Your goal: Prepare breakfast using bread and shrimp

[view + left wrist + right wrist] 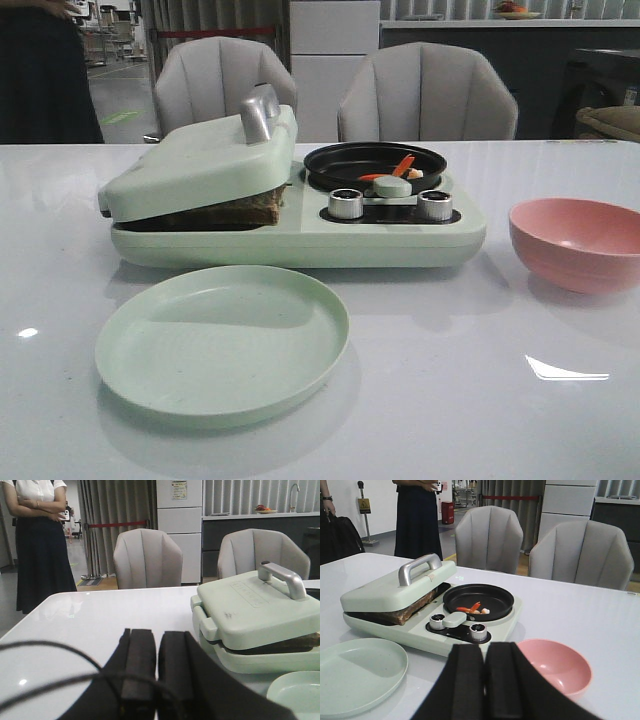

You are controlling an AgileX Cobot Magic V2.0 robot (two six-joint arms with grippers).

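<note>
- Cooking is underway: bread [415, 611] is pressed under the lid [395, 587], shrimp [472, 608] lies in the pan [478, 600], ahead of right gripper [485, 680].
- Plating is left; plate [222, 343] is bare.
- Both grippers, left gripper [157, 670] included, are seen closed, empty.

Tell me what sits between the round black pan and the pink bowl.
Only bare white table and the mint-green cooker's edge separate the round black pan from the pink bowl; the right wrist view shows it best.
</note>
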